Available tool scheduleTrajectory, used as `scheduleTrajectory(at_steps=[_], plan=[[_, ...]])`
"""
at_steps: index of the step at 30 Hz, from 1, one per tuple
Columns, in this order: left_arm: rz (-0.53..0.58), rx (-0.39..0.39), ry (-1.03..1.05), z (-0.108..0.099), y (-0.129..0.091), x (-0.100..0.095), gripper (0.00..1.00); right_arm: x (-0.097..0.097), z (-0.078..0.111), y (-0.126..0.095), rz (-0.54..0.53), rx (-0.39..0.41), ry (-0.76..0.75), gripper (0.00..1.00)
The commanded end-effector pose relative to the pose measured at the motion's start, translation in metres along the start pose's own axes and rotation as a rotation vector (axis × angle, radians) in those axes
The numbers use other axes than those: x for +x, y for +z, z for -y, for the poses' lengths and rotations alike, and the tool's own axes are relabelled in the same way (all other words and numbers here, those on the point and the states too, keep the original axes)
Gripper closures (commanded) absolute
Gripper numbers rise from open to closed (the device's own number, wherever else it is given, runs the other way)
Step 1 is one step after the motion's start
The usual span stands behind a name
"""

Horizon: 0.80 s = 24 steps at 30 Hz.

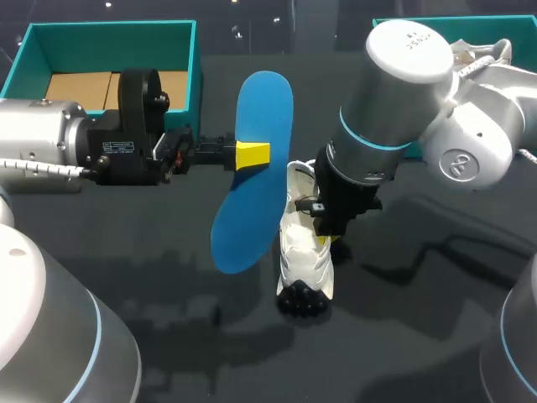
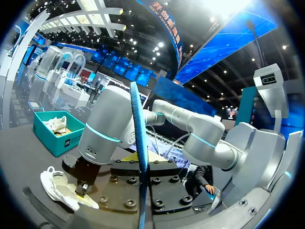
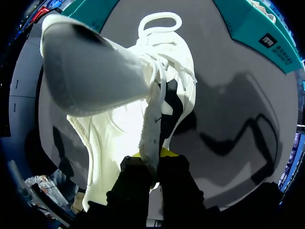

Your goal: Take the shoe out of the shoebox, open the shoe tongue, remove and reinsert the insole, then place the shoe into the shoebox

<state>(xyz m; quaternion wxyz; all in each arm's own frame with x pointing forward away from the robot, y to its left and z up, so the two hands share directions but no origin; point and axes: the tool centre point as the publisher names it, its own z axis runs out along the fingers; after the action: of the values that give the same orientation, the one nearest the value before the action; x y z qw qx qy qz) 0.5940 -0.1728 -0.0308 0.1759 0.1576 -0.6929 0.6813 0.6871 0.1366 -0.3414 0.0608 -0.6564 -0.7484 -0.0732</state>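
The left gripper (image 1: 252, 155) has its fingers clamped narrowly on the one blue insole (image 1: 264, 101), held in the air just beside the white shoe (image 1: 302, 252). That shoe stands on the table (image 1: 403, 336), and the right gripper (image 3: 151, 160) pinches a thin strip of its upper. There are two teal shoeboxes, the left shoebox (image 1: 109, 32) and the right shoebox (image 2: 55, 143), which holds a second shoe (image 2: 56, 123)

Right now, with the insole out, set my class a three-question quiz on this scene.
1. True or false: the right gripper is open, clear of the white shoe.
2. What holds the blue insole? A. left gripper B. right gripper C. nothing
3. Fill in: the gripped shoe is ____ the teal shoebox.
Key: 1 false; 2 A; 3 outside.
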Motion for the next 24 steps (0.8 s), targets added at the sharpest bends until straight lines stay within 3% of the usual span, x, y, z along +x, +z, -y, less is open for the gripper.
scheduleTrajectory(at_steps=[1, 24], plan=[[-0.002, 0.002, 0.000, -0.001, 0.003, -0.002, 1.00, -0.007, 0.001, 0.005, -0.023, -0.015, -0.015, 1.00], [-0.002, 0.002, 0.000, -0.001, 0.003, -0.002, 1.00, -0.016, -0.007, 0.029, -0.036, -0.029, -0.078, 1.00]])
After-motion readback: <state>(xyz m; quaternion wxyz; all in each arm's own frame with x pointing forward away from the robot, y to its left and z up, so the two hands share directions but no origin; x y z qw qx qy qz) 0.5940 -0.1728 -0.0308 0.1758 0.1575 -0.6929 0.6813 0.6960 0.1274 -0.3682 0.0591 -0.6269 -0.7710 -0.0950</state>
